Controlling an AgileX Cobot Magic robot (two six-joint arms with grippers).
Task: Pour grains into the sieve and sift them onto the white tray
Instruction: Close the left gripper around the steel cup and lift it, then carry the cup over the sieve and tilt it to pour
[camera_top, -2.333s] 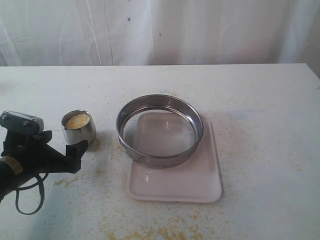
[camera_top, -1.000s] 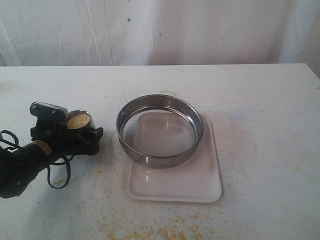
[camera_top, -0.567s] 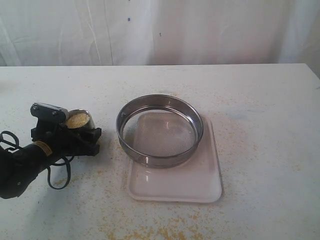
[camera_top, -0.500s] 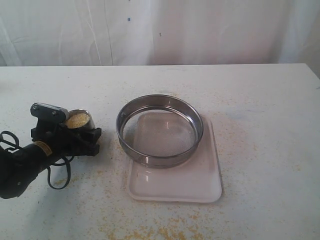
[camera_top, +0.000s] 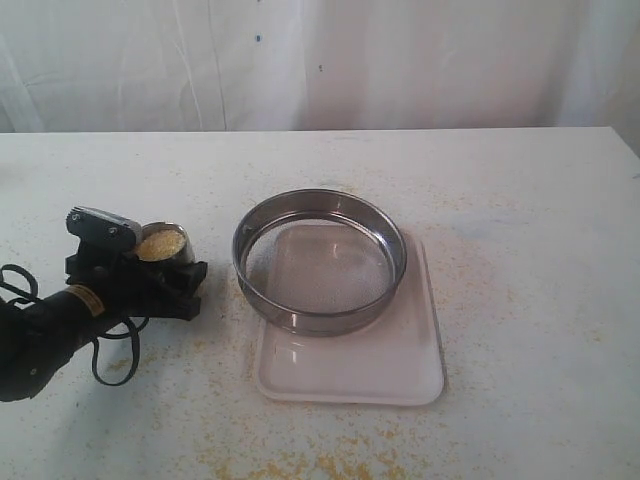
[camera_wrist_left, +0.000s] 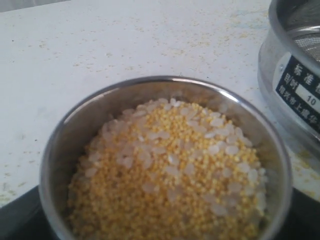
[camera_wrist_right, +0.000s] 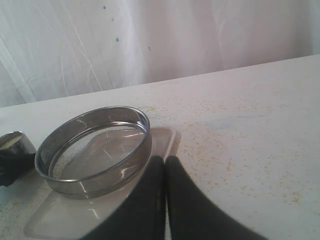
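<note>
Left fingers (camera_top: 180, 287) clamp a round steel cup (camera_wrist_left: 165, 86) of gritty grains (camera_wrist_left: 170, 170); right fingers (camera_wrist_right: 145, 200) together.

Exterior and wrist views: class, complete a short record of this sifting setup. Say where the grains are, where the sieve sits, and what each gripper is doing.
Grains: in the steel cup, yellow with paler bits; none in the sieve yet
Sieve: resting on the white tray, mesh bare
Left gripper: appears closed around the steel cup, beside the sieve
Right gripper: shut, holding nothing
Table: stray grains scattered on it
</note>
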